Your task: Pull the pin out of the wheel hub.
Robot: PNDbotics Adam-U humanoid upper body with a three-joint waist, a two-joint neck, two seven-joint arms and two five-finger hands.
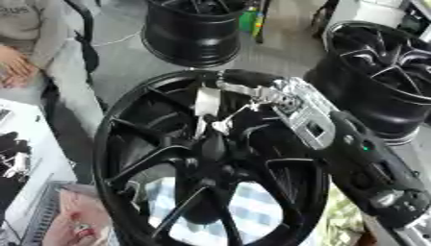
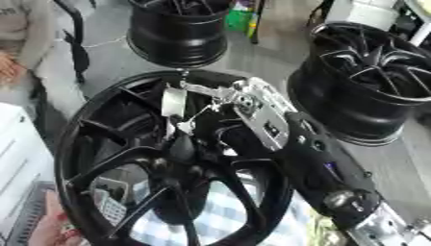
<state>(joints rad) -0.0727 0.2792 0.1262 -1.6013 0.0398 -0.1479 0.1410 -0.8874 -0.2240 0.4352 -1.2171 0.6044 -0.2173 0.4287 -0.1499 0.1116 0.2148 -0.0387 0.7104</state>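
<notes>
A large black wheel hub (image 1: pixel 126 144) with several spokes lies tilted in front of me and fills the middle of both views. My right hand (image 1: pixel 286 103) comes in from the lower right on a black and silver arm and hangs over the upper part of the hub. Its silver fingers (image 1: pixel 240 91) curl in toward the dark cone at the hub's centre. The fingertips are above the hub's dark centre (image 1: pixel 210 149), pointing down at it. My left hand shows in part at the left edge of the left eye's view.
A second black wheel (image 1: pixel 198 29) stands at the back. A third wheel (image 1: pixel 387 72) sits close on the right. A white box (image 1: pixel 33 163) lies at the left. A blue checked cloth (image 1: pixel 248 206) shows under the spokes. A person (image 1: pixel 25 43) sits at the far left.
</notes>
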